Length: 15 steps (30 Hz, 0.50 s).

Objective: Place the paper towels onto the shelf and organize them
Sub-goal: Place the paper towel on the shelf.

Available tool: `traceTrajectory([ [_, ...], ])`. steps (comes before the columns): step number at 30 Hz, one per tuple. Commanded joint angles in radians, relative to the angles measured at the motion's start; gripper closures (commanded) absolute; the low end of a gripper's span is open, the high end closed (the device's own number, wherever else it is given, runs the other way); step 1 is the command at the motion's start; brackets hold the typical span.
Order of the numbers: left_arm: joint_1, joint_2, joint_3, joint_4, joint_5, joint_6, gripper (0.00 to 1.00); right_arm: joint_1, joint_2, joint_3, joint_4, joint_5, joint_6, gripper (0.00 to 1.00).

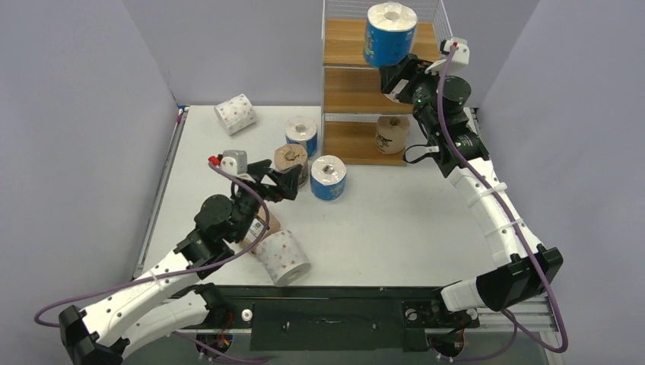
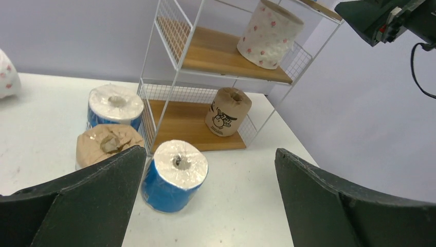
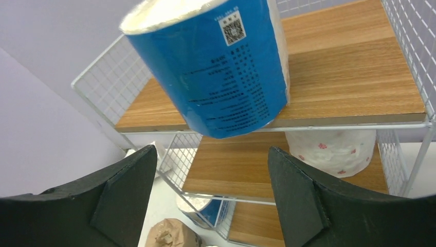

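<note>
The shelf (image 1: 346, 80) stands at the table's far side. A blue roll (image 1: 389, 34) stands at the front edge of its top board (image 3: 355, 67), leaning a little. My right gripper (image 1: 397, 76) is open just below and in front of that roll (image 3: 221, 72), not touching it. A pink-dotted white roll (image 3: 329, 149) is on the middle board and a brown roll (image 1: 392, 134) on the bottom board. My left gripper (image 1: 280, 179) is open and empty over the table, facing a blue roll (image 2: 175, 176) close ahead, with a brown roll (image 2: 108, 145) by its left finger.
On the table stand a second blue roll (image 1: 301, 135) beside the shelf, a dotted white roll (image 1: 235, 114) at the far left, another dotted roll (image 1: 282, 257) near the front, and a brown roll (image 1: 258, 228) lying under my left arm.
</note>
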Motion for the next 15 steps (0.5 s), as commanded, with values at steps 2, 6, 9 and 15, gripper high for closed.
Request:
traceTrajectory([
  [2, 0.003, -0.137, -0.088, -0.076, -0.007, -0.09, 0.04, 0.0, 0.04, 0.072, 0.061, 0.057, -0.063, 0.26],
  [6, 0.003, -0.195, -0.125, -0.101, 0.003, -0.088, 0.04, 0.001, 0.092, 0.13, 0.042, 0.06, -0.088, 0.26],
  [9, 0.003, -0.226, -0.138, -0.123, 0.009, -0.082, 0.04, 0.002, 0.123, 0.167, 0.041, 0.061, -0.102, 0.27],
  [15, 0.003, -0.263, -0.156, -0.143, 0.011, -0.056, 0.04, 0.002, 0.188, 0.238, -0.01, 0.057, -0.127, 0.27],
])
